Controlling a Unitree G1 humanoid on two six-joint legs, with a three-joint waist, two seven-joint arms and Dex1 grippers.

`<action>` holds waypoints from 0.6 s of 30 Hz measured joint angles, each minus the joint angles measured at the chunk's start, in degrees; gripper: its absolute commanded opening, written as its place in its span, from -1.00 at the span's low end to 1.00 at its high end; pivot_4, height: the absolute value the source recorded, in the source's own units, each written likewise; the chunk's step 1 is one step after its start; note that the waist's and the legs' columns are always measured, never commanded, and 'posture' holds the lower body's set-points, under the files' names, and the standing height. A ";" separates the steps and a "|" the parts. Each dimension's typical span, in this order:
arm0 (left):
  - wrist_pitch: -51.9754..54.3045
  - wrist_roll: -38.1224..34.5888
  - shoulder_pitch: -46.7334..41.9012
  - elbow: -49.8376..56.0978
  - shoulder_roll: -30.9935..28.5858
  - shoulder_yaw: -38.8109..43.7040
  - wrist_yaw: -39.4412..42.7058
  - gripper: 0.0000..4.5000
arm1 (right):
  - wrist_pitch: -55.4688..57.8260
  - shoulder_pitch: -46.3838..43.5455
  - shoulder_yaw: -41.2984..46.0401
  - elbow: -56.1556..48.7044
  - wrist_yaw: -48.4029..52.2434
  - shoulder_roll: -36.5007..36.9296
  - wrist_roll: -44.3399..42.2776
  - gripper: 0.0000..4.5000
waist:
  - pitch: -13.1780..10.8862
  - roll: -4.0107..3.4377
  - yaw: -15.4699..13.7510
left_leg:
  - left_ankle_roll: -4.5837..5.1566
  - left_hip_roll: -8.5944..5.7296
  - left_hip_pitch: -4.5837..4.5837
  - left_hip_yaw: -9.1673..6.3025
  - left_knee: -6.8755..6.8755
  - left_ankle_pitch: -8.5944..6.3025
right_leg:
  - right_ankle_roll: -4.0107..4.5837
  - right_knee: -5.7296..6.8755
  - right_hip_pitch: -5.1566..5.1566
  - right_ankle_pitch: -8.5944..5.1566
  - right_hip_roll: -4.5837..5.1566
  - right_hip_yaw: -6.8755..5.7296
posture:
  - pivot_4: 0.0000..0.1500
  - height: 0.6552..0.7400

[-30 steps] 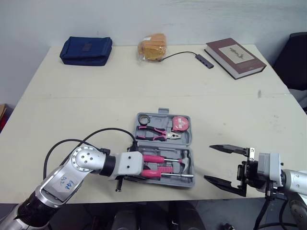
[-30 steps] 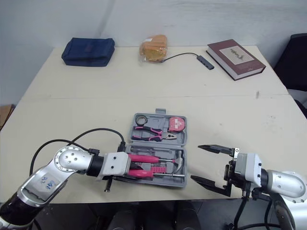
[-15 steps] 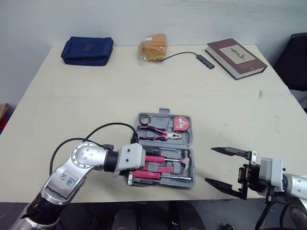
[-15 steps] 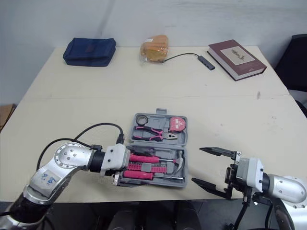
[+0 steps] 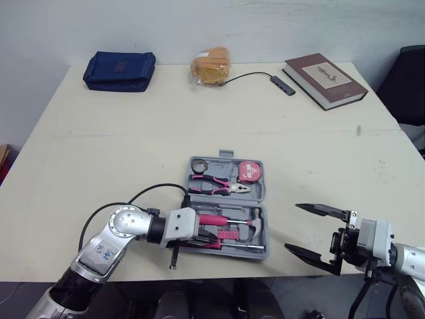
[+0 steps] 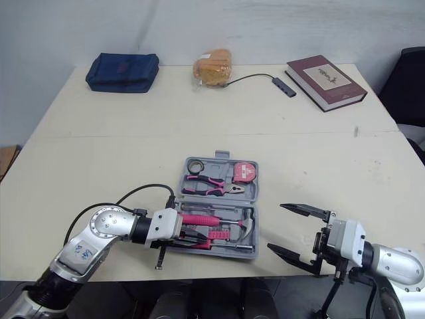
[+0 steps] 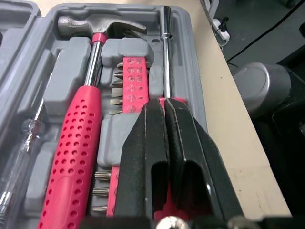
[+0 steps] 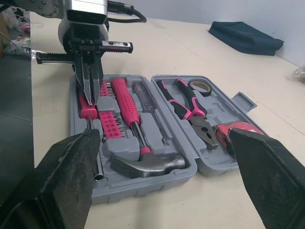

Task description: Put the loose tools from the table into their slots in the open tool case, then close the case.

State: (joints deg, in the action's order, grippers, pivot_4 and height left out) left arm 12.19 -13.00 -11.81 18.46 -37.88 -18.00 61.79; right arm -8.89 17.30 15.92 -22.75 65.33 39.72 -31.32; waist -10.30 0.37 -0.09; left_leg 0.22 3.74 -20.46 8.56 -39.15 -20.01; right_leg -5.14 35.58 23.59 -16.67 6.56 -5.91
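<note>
The grey tool case (image 5: 263, 193) lies open near the table's front edge. Its far half holds a tape roll (image 5: 198, 165), pink pliers (image 5: 216, 188) and a tape measure (image 5: 249, 171). The near half holds a pink-handled hammer (image 7: 76, 143), a bit strip (image 7: 132, 81) and a screwdriver whose steel shaft (image 7: 165, 52) lies along the front rim. My left gripper (image 7: 164, 102) is shut, its tips resting on the screwdriver's pink handle (image 8: 88, 110). To the right of the case my right gripper (image 5: 312, 229) stands wide open, holding nothing, well above the table.
At the back of the table lie a blue pouch (image 5: 119, 70), a bagged bread roll (image 5: 211, 64), a cabled USB hub (image 5: 282, 84) and a brown book (image 5: 325, 80). A black chair (image 5: 412, 80) stands at the right. The case sits close to the front edge.
My left arm has drawn in, and its gripper has shifted slightly along the case's near half, staying on the pink screwdriver handle. The right gripper has stayed open in about the same place.
</note>
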 measured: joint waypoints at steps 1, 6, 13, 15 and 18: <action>-0.19 -0.03 0.17 -0.08 0.00 -0.19 0.27 -0.97 | -0.04 0.07 0.00 0.21 -0.23 -0.11 0.34 1.00 | 0.00 0.00 0.00 | 0.00 0.00 0.00 0.00 0.00 0.00 | 0.00 0.00 0.00 0.00 0.00 0.00 | 1.00 1.00; -0.71 0.79 -0.40 -0.95 -0.20 -0.92 0.18 -0.97 | -0.99 1.32 -0.01 1.17 -0.85 -1.33 1.86 1.00 | 0.05 -0.04 -0.02 | 0.05 0.00 0.09 0.00 0.00 -0.03 | 0.00 0.00 -0.09 0.00 0.00 0.00 | 1.00 1.00; 3.36 2.06 -2.75 -0.87 -1.15 -3.86 -0.56 -0.97 | -2.28 1.47 -0.15 2.94 -1.51 -2.41 3.24 1.00 | 0.66 -0.42 -0.02 | 0.25 0.04 0.29 -0.01 0.03 -0.15 | 0.02 0.00 -0.28 -0.01 0.01 0.03 | 1.00 1.00; 3.82 2.19 -3.02 -0.89 -1.21 -4.29 -0.67 -0.97 | -2.38 1.64 -0.17 3.22 -1.62 -2.47 3.54 1.00 | 0.82 -0.55 -0.05 | 0.25 0.04 0.33 -0.02 0.04 -0.15 | 0.04 0.01 -0.31 -0.03 0.01 0.03 | 1.00 1.00; 3.91 2.32 -3.07 -0.89 -1.27 -4.88 -1.37 -0.97 | -2.17 2.75 -0.19 4.09 -2.26 -2.46 4.11 1.00 | 1.08 -0.72 -0.20 | 0.28 0.03 0.36 -0.04 0.05 -0.16 | 0.05 -0.01 -0.36 -0.03 0.02 0.03 | 1.00 1.00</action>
State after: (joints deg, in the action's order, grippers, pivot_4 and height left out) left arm 16.10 -10.68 -14.89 17.57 -39.16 -22.89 60.42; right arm -11.05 20.05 15.74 -18.66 63.07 37.26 -27.21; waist -9.21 -0.35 -0.29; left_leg 0.50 3.77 -20.10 8.52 -39.10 -20.17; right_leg -5.08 35.57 23.23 -16.71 6.58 -5.87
